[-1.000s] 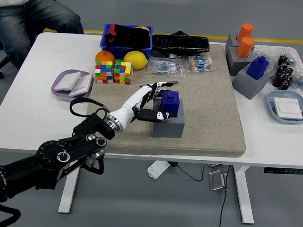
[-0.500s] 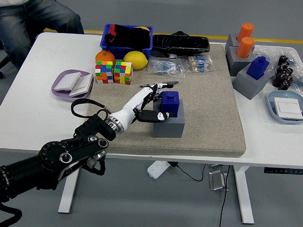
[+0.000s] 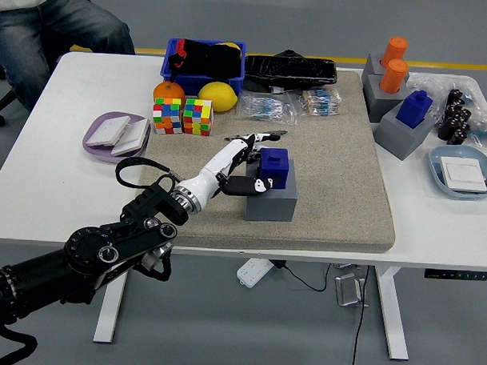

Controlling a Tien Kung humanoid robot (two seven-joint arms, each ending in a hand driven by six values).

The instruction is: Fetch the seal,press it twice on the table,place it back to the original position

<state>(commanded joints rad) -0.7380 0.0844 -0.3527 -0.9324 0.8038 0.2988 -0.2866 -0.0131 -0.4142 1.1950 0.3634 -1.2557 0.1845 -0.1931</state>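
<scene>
The white table (image 3: 53, 144) carries a tan mat (image 3: 340, 178). At the mat's middle, a gray holder (image 3: 275, 204) seats the blue seal (image 3: 273, 167). The left hand (image 3: 242, 162) sits at the seal's nine o'clock, thumb and fingers spread wide around it; whether they grip it is unclear. At twelve o'clock, a blue bin (image 3: 171, 67) holds black items.

bright, even light falls from overhead, and the white desk (image 3: 50, 208) shows no harsh glare. shadows are soft and short, pooling just under the desk's near edge on the grey floor (image 3: 430, 349). focus is sharp across the desk, with mild softness toward the corners and no motion blur.
</scene>
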